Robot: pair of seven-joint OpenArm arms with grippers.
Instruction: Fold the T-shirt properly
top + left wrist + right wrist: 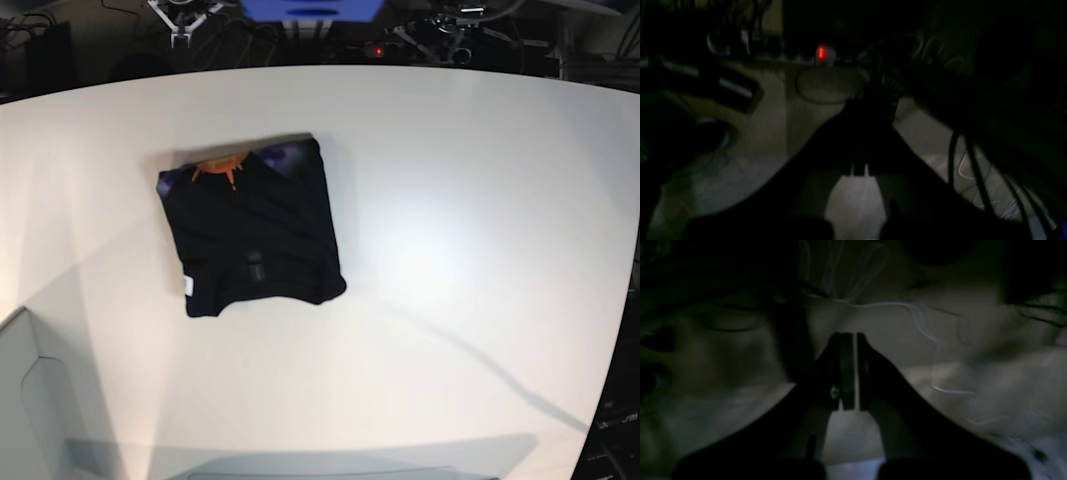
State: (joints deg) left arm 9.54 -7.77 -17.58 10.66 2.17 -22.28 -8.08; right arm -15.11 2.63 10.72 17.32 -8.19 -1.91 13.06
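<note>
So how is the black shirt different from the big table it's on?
The T-shirt is black; the table is white. The T-shirt is a small folded square with an orange mark at one edge; the table is plain and spreads far wider. Both lie flat.

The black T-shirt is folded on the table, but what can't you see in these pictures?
- T-shirt: base view shows only its top layer; the folds hide the sleeves underneath.
- Small white tag: too small to read.
- Both arms: all but the grippers are outside the base view's edges.
- Left gripper, shut: left wrist view is too dark for detail.
- Right gripper, shut: surroundings dark and blurred in the right wrist view.
</note>
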